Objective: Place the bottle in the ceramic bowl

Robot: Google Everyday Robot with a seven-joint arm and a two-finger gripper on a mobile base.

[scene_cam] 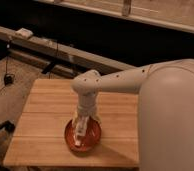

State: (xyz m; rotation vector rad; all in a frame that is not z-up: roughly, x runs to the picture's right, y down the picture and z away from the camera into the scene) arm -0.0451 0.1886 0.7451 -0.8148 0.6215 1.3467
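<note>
The tool [83, 121] hangs straight down over the ceramic bowl [94, 136], which sits on the near part of the wooden counter [45, 115]. The bottle [80, 134] lies inside the bowl's rim, slanting from the tool toward the near side, and seems to rest on the glaze. Whether the tool grips it or has let go, I cannot tell. This looks like the placing step, nearly done; next comes a sure release and a straight lift clear.
</note>
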